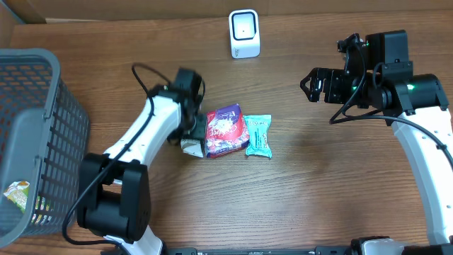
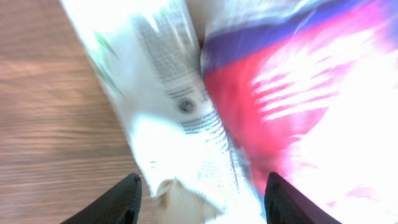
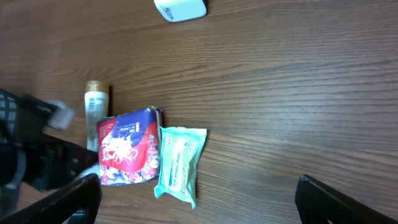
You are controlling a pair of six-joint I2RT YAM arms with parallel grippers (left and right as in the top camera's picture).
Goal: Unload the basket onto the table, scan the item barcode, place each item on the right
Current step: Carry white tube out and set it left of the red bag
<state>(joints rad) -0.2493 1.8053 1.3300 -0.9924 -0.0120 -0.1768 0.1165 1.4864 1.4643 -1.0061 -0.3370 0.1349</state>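
A white tube with printed text lies on the table between the fingers of my left gripper. The jaws stand apart, with a gap showing beside the tube. In the overhead view the left gripper is low over the tube, right beside a red-and-purple snack packet. A teal packet lies next to that packet. The white barcode scanner stands at the back of the table. My right gripper hangs open and empty at the right, above the table.
A grey mesh basket stands at the left edge with a green-and-white item inside. The right wrist view shows the tube's gold cap, the snack packet, the teal packet and the scanner.
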